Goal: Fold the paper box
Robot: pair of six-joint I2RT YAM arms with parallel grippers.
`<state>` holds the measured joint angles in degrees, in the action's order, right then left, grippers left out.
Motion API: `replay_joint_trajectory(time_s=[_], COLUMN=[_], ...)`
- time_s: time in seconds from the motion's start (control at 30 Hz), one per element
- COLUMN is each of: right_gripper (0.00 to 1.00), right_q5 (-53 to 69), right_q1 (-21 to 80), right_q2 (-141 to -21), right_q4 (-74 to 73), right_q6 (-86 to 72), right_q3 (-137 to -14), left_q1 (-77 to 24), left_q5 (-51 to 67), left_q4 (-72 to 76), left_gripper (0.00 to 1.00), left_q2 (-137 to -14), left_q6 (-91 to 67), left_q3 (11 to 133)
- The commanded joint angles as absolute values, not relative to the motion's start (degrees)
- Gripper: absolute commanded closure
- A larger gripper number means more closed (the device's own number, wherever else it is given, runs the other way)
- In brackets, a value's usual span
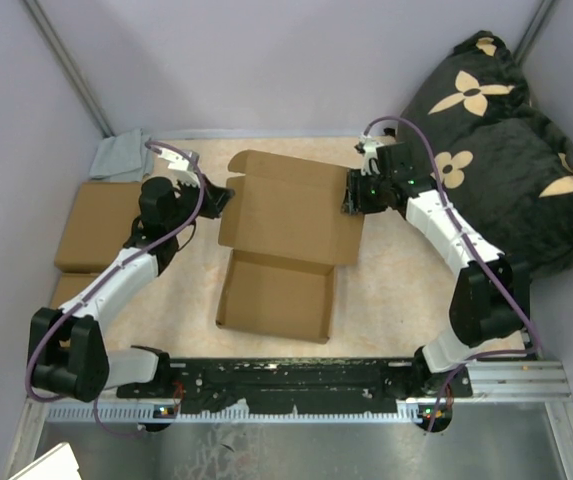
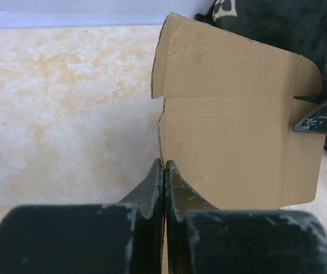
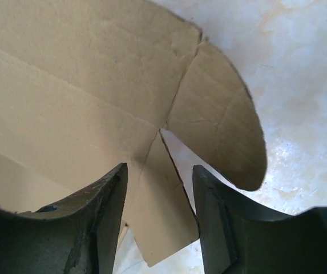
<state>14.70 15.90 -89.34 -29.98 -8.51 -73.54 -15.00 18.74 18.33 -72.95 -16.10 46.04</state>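
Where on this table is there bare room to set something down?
Bare tabletop lies between the paper box and the right arm, and a narrower patch between it and the left arm. Crowded: stacked boxes and cloth at left, pillow at right.

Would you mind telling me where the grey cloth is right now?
In the top view, the grey cloth lies in the far-left corner of the table, just behind the closed brown boxes.

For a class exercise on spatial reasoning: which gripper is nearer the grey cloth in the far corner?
Left. The left gripper is at the paper box's left edge, on the grey cloth's side. The right gripper is at the box's opposite, right edge, farther away.
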Motion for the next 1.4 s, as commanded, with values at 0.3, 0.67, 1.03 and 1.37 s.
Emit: replay_joint_trajectory(time_s=[0.3,0.67,1.03,1.37], right_gripper=[1.0,1.0,1.0,1.0], right_q5=[11.6,2.3,-2.61,-11.1], right_q1=[16.15,20.03,23.12,24.36], right_q2=[-85.69,-75.39,-77.65,-77.95], right_q4=[-30.65,7.9,23.4,27.92], right_q6=[-7.48,1.37,4.89,1.41], right_q3=[-74.97,-60.06,-54.28,-49.61], left_q1=[-15.2,-15.2,-15.53,-16.15], left_q5=[19.79,10.96,12.57,11.76], left_q4=[22.53,14.81,6.21,6.51], left_gripper=[0.73,0.52,0.54,0.59], left_q2=[-69.48,-63.31,-64.55,-61.21], left_q6=[-16.58,-9.31,-6.03,-4.79], left_q3=[45.92,49.09,54.23,53.64])
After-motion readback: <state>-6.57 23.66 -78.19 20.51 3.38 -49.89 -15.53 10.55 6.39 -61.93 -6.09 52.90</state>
